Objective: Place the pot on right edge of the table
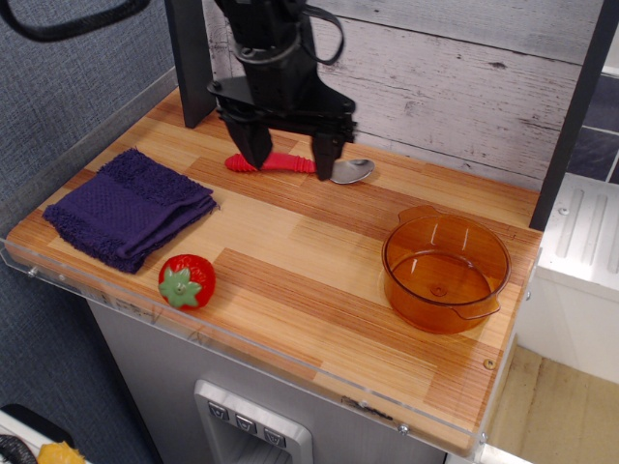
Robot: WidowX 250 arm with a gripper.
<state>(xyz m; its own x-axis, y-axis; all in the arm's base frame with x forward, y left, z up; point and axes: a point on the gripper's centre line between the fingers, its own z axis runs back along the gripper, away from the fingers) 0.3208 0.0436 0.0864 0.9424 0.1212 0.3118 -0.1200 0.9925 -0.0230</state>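
Observation:
The amber see-through pot (446, 272) stands upright and empty near the right edge of the striped wooden table (290, 261), one handle toward the back, one toward the front right. My black gripper (287, 158) hangs open at the back middle of the table, far left of the pot and apart from it. Its two fingers straddle the red handle of a spoon (300, 165). It holds nothing.
A folded dark blue towel (129, 207) lies at the left. A red strawberry (186, 280) sits near the front left edge. A black post (190, 60) stands at the back left, with a whitewashed plank wall (464, 68) behind.

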